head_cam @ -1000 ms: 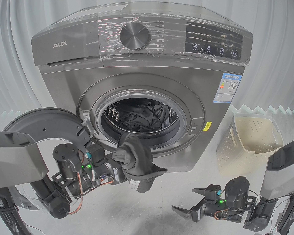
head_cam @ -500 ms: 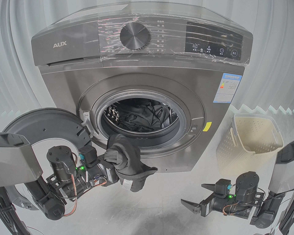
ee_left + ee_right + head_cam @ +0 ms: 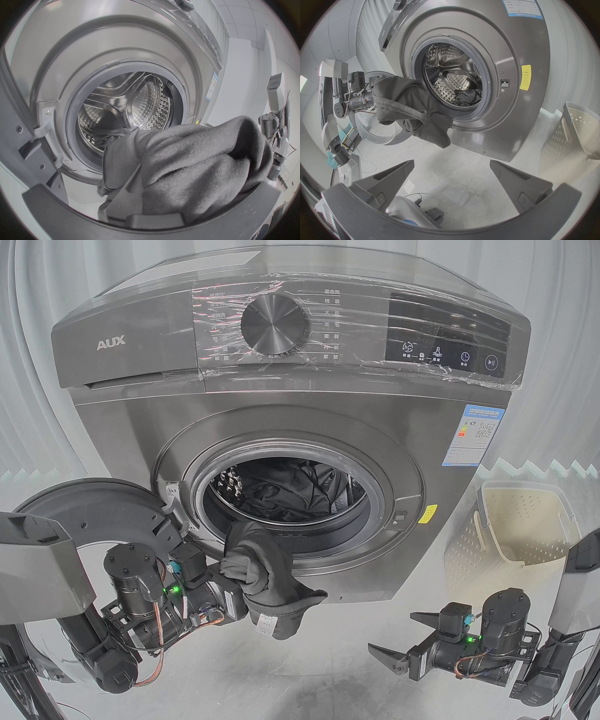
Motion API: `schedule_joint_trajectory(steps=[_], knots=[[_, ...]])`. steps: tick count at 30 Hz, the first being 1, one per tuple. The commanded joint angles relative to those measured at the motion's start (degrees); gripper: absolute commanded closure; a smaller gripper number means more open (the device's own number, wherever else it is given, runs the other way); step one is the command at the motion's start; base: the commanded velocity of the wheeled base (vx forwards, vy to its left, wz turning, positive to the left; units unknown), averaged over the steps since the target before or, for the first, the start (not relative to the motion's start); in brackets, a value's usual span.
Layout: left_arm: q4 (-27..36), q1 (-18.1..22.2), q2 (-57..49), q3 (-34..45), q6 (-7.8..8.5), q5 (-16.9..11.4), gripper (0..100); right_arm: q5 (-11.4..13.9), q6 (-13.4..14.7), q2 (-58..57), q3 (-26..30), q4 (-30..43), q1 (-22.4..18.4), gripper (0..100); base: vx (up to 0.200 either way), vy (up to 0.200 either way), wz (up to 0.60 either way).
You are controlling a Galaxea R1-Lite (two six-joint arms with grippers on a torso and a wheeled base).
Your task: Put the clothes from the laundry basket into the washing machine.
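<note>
Dark garment (image 3: 270, 577) is held clamped in the left gripper (image 3: 242, 593), just below the washing machine opening (image 3: 290, 490). Next, it must be lifted inside. The right gripper (image 3: 392, 635) is spread wide and empty.

The head camera has been moved, so the washing machine (image 3: 287, 396) is seen slightly larger and lower. The dark garment (image 3: 272, 577) clamped in the left gripper (image 3: 245, 584) was drawn toward 8 o'clock, then brought back toward 1 o'clock in front of the door opening's (image 3: 287, 496) lower left. The right gripper (image 3: 390, 634) has been carried toward 3 o'clock.
</note>
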Motion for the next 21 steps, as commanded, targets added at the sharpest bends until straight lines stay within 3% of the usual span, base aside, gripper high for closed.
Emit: schedule_joint_trajectory(steps=[1, 7, 12, 17, 21], knots=[[-0.17, -0.60, 0.23, 0.01, -0.01, -0.01, 100, 0.01, 0.06, 0.12, 0.07, 0.01, 0.40, 0, 0.200, 0.000, 0.00], [-0.17, -3.15, 2.69, -1.13, -0.19, 1.83, 100, 0.01, 0.41, 0.12, -0.02, 0.01, 0.76, 0, 0.033, 0.000, 0.00], [-0.17, -5.26, 6.56, -5.17, -0.19, 5.17, 100, 0.01, 0.41, 0.03, 0.16, 0.01, 0.76, 0, 0.000, 0.000, 0.00], [0.01, -5.43, 11.48, -12.64, 0.43, 5.44, 100, 0.01, 0.41, 0.12, 0.07, 0.01, 1.02, 0, 0.000, 0.000, 0.00], [0.27, -4.11, 15.79, -17.74, -0.54, 4.56, 100, 0.01, 0.41, -0.85, 0.95, 0.01, 1.46, 0, 0.000, 0.000, 0.00]])
